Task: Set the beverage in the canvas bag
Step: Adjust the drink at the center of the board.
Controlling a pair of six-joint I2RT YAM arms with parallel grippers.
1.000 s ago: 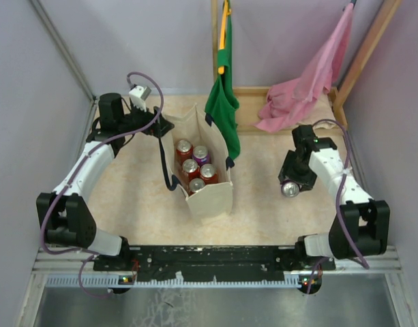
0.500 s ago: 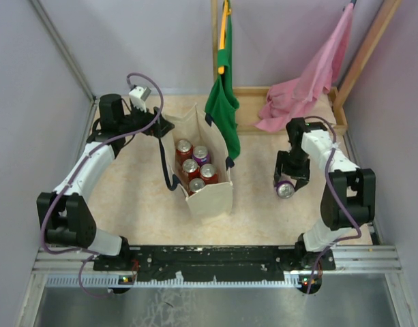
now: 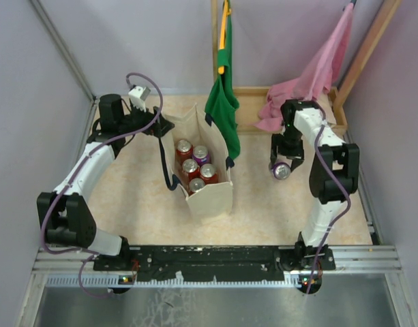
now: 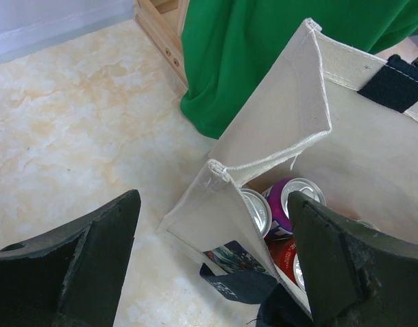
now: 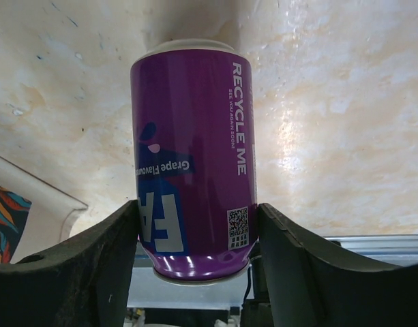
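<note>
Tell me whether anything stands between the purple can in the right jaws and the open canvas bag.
Only bare table lies between the purple can and the canvas bag. The green cloth hangs close by the bag's far right rim and might brush the can.

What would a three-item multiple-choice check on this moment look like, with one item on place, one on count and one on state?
1. Where is the right gripper relative to the canvas bag?
A) inside it
B) on its left
C) on its right, apart from it

2. How many cans show inside the bag?
A) five
B) three
C) seven

3. What is the right gripper's state?
A) open and empty
B) shut on the purple can
C) shut on a bag handle

Key:
1 C: the top view shows a clear gap between gripper and bag.
2 A: five cans can be counted from above.
3 B: in the wrist view the can sits clamped between its jaws.
</note>
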